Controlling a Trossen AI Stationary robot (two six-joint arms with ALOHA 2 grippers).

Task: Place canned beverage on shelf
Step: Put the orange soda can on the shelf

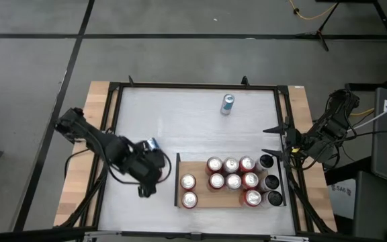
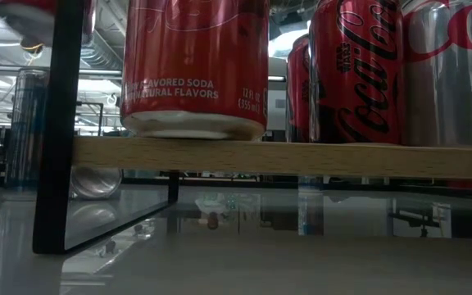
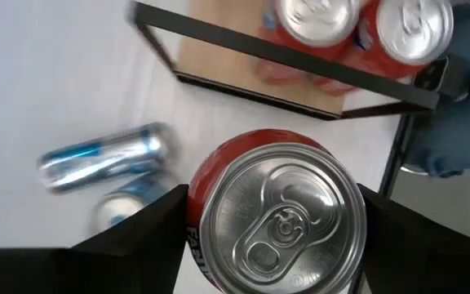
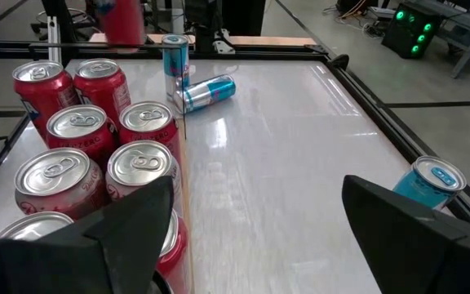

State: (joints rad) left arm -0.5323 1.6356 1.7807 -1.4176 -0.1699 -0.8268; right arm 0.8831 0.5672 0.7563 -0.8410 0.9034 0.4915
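While the left gripper (image 3: 272,245) is hovering beside the shelf's black end rail, its jaws are clamping an upright red aluminium soda can (image 3: 274,214); the flat light-brown wooden shelf (image 1: 203,199) is carrying many cans on the white bench (image 1: 180,121). The right gripper (image 4: 251,237) is waiting at the bench's right edge, jaws wide and holding nothing.

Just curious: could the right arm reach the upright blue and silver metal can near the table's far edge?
Probably yes: the blue and silver metal can stands alone on the bare white tabletop, and nothing lies between it and the open right gripper.
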